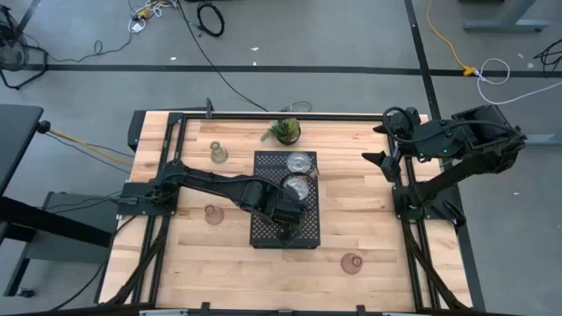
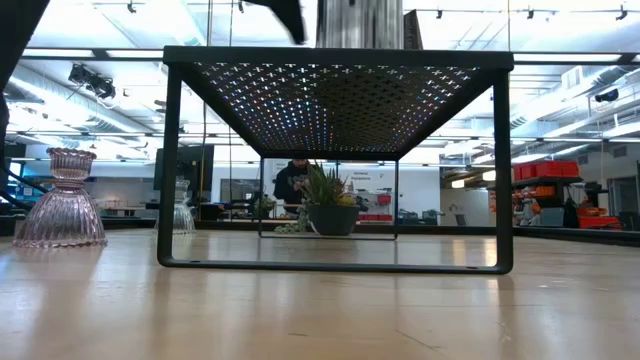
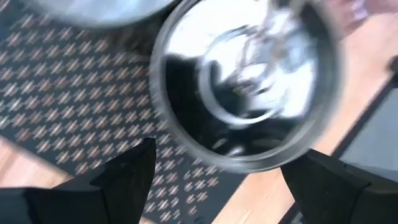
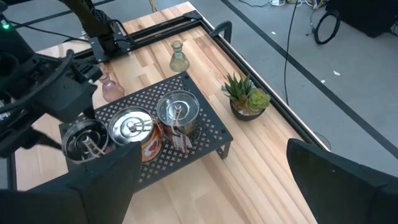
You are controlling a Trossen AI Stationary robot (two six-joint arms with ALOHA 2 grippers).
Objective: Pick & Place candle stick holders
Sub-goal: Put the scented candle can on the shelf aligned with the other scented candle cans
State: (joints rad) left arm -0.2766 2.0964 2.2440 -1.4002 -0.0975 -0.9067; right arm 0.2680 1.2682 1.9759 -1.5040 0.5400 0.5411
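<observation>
- high view: the black perforated rectangular tray [image 1: 285,230] sits mid-table. two shiny silver metal holders with round dish-like bases [image 1: 299,163] stand on its far half, and the left gripper [image 1: 285,221] hangs over its near half, hiding whatever is beneath. a pinkish glass cup [image 1: 213,214] stands just left of the tray, a clear-greenish glass cup [image 1: 218,154] off its far-left corner, another pinkish cup [image 1: 352,262] beyond its near-right corner. the small green potted plant [image 1: 284,131] is just behind the tray. the right gripper [image 1: 384,158] waits well right of the tray, fingers spread, nothing in them.
- low view: the tray [image 2: 338,90] is a raised shelf on legs; the ribbed pink cup [image 2: 60,201] is left of it, the plant [image 2: 331,206] behind it.
- left wrist view: a third silver holder [image 3: 245,81] fills the view over the tray mesh [image 3: 68,93]. the dark fingers [image 3: 127,180] stand wide on either side of it; i cannot tell whether they touch it.
- right wrist view: three silver holders stand in a row on the tray, the third [image 4: 86,139] right under the left gripper [image 4: 59,93].
- my judgement: this is the set-down. see the base flat on the mesh, part the fingers fully, then rise straight up, so the neighbouring holder just beside it isn't clipped.
</observation>
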